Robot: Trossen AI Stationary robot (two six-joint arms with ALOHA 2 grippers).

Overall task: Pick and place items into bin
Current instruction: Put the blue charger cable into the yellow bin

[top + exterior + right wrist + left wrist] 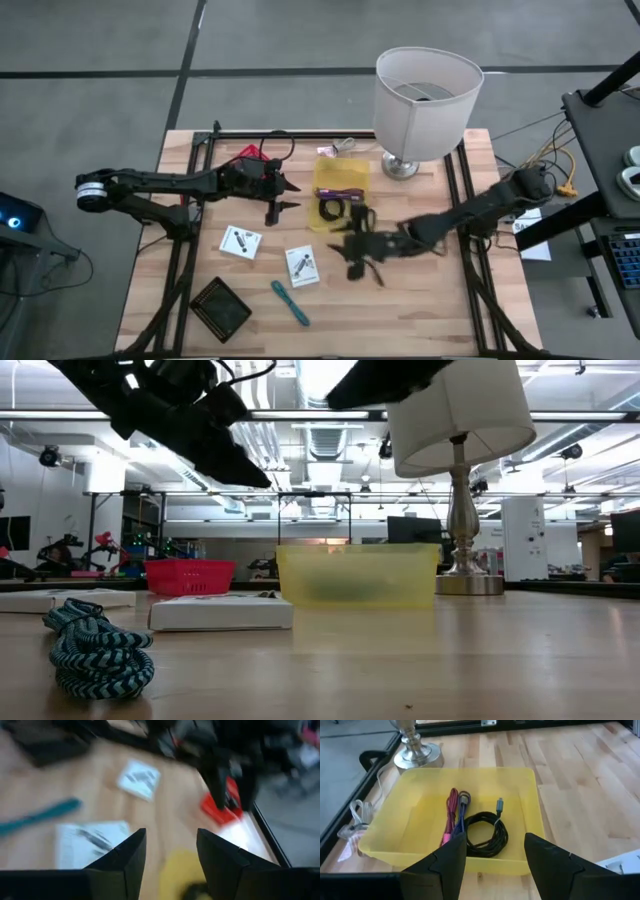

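A: Since both arms sit so near the translucent yellow plastic bin (341, 187), what worries you most?

B: A collision, I'd judge. The left gripper (283, 195) hangs just beside the bin's left wall with its fingers spread and nothing between them. The right gripper (352, 247) hovers just below the bin, also open and empty. If both reach toward the same spot, the dark fingers could knock together or shove the light bin across the smooth wooden table (430, 300).

A: What's already inside?

B: From the left wrist, a coiled black cable (486, 831), glossy and springy, and slim red and purple cords (454, 817) lying alongside it. A loop of that cable could catch on a finger and be dragged out.

A: And what is left on the table?

B: Two flat white boxes with dark print: one (240, 242) below the left gripper, the other (302, 265) nearer the right gripper. With sides standing up off the wood, they'd give fingers something to grip. A bundled teal and black cord lies lower down; braided and looped, it might give in a pinch. Beside it sits a dark square ribbed tray (221, 305).

A: Anything else at risk?

B: The white fabric-shaded lamp on a metal base (426, 100) stands just beside the bin's far right corner. It looks top-heavy; a wide swing by the right arm could tip it.
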